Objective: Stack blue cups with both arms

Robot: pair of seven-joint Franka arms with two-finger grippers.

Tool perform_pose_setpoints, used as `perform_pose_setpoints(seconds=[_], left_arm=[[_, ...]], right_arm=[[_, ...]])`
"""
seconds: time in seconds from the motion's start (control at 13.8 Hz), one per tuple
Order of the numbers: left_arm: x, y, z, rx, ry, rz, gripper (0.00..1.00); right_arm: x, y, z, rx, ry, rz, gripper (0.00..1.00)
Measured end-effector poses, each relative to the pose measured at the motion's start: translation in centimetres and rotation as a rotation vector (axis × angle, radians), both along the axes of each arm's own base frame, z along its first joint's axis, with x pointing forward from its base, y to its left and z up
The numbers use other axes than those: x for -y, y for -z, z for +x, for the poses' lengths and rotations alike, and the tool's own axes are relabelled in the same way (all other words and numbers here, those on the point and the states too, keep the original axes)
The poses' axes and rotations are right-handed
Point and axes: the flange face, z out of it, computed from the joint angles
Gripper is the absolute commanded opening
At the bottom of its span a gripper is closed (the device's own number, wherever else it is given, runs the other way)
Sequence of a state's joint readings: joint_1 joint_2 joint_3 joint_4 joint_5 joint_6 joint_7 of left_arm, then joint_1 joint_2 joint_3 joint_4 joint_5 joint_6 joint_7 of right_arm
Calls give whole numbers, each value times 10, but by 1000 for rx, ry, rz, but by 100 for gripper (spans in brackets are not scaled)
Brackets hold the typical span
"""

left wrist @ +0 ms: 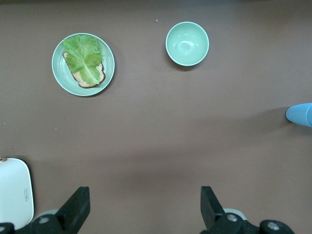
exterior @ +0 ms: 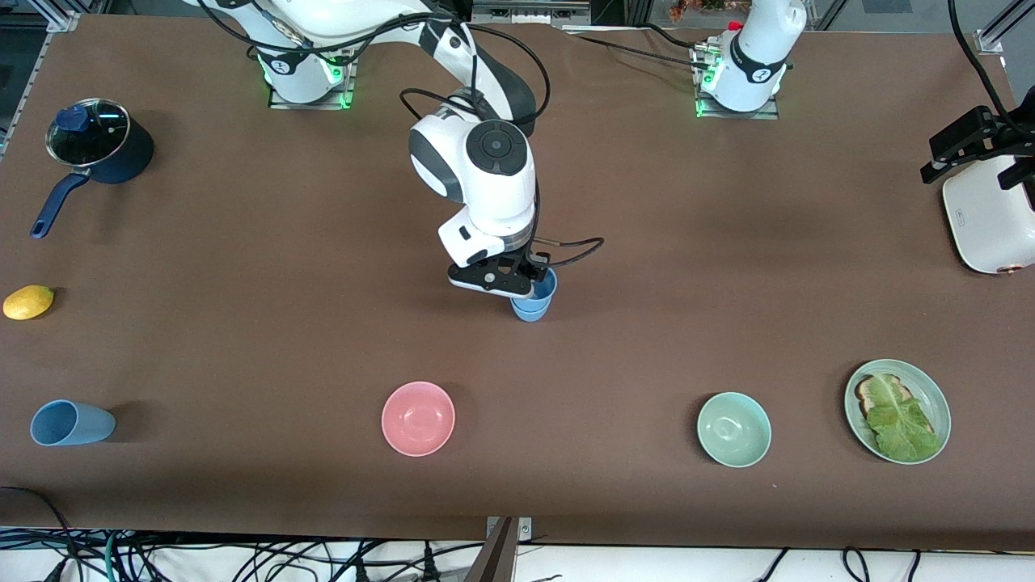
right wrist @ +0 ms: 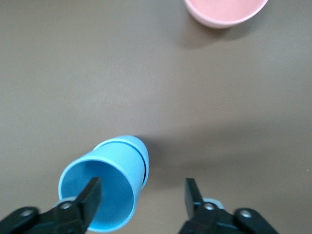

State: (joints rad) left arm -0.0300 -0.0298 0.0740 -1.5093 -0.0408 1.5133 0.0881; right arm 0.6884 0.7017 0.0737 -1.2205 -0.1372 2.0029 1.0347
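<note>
Cups: one (exterior: 71, 423) lying near the front edge at the right arm's end; stack (exterior: 534, 301) mid-table. My right gripper (exterior: 517, 284), spread, is clear above it — free to lift away. Left gripper (left wrist: 144, 207) spread, waiting.

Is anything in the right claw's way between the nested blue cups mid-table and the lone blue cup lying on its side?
Nothing visible. Bare brown tabletop runs from the nested light-blue cups to the tipped light-blue cup; the pink bowl lies beside that line.
</note>
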Motion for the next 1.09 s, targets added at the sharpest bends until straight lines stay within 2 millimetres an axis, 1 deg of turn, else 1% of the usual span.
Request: perform_pose_setpoints(seconds=[0.07,0.22,0.36,0.51,0.65,0.87,0.95,1.02,1.09], left_arm=[[0,0,0,0,1,0,100],[1,0,0,0,1,0,100],[1,0,0,0,3,0,100],[2,0,0,-1,6,0,100],[3,1,1,-2,9,0,100],[4,1,1,-2,10,0,100],[4,1,1,-2,11,0,100],[4,1,1,-2,11,0,100],[4,1,1,-2,12,0,100]], right_arm=[[11,-12,7,-1,9,-5,100],[45,-44,21,-23,-9,-23,100],[92,-80,36,-62,-51,-31,100],[150,-116,45,-98,-106,-45,100],[215,-149,44,-136,-157,-60,100],[314,-196,31,-178,-234,-79,100],[343,-209,26,-185,-260,-81,100],[367,-220,21,-190,-281,-82,100],[385,-228,17,-198,-289,-84,100]])
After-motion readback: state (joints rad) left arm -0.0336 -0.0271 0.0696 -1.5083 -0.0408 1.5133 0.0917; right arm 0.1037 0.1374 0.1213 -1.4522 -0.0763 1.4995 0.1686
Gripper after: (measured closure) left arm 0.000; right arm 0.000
